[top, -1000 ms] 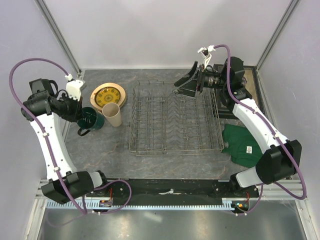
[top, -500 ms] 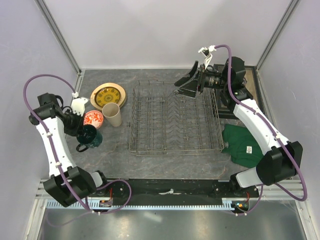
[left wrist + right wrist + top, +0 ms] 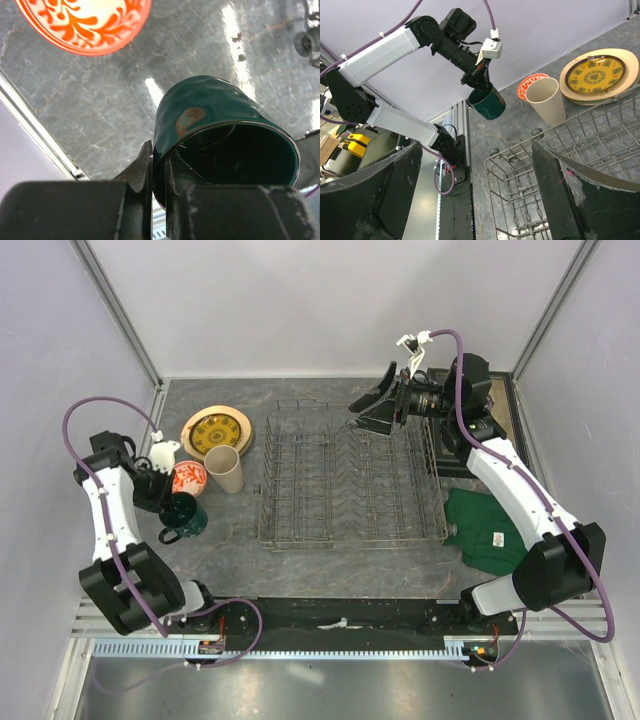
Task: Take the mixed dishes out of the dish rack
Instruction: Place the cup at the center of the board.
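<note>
One dish is in hand. Nearest to us, at about 8 o'clock from the dish rack [image 3: 272, 502], our left gripper [image 3: 158, 172] is clamped narrow on the wall of the dark green mug [image 3: 210, 115], with one finger outside the rim and one inside. The mug is tilted, its mouth turned toward the wrist camera. From the right wrist view it looks raised off the table [image 3: 230, 540], though we cannot be sure. At 4 o'clock from the rack, just beside its near right corner, lies the green folded cloth [image 3: 490, 530].

A little farther, at the mug's 12 o'clock, we see the small red-and-white bowl [image 3: 187, 478] on the table. It sits with its mouth up. At the bowl's 3 o'clock, just beside it, the tall beige tumbler [image 3: 225, 469] stands upright with its mouth up.

Beyond the tumbler, at about 10 o'clock from the rack, the gold-brown patterned plate [image 3: 215, 432] lies flat on a larger beige plate, near the rack's far left corner but apart from it.

Farthest of all, over the rack's far edge at about 12 o'clock, our right gripper [image 3: 362, 408] hangs with its jaws spread wide, holding nothing.
</note>
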